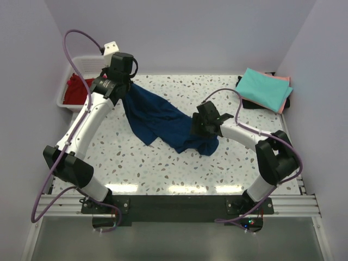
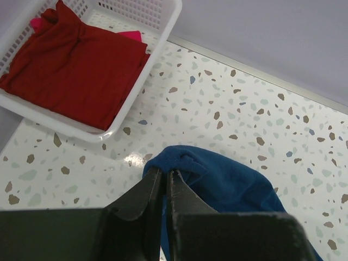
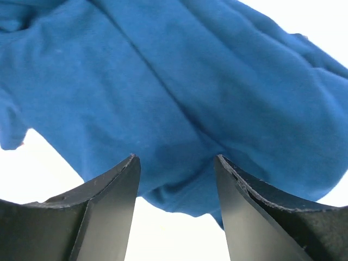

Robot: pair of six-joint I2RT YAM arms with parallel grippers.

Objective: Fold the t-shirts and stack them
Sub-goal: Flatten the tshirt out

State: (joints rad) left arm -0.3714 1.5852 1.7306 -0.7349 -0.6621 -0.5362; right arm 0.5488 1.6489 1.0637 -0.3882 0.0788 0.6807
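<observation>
The navy blue t-shirt (image 1: 157,119) lies crumpled across the middle of the table, one end lifted at the back left. My left gripper (image 2: 164,173) is shut on that raised edge of the navy t-shirt (image 2: 228,185); in the top view the left gripper (image 1: 126,93) sits near the basket. My right gripper (image 1: 198,126) is open, its jaws spread just over the shirt's lower right part (image 3: 179,109), not holding it. The print is hidden. A red t-shirt (image 2: 70,62) lies in the white basket (image 2: 157,49). Folded teal (image 1: 263,87) and salmon-pink t-shirts (image 1: 285,98) are stacked at the back right.
The white basket (image 1: 81,68) stands at the table's back left corner against the wall. A dark item (image 1: 250,103) lies under the folded stack. White walls close the table on three sides. The speckled tabletop (image 1: 163,168) shows in front of the shirt.
</observation>
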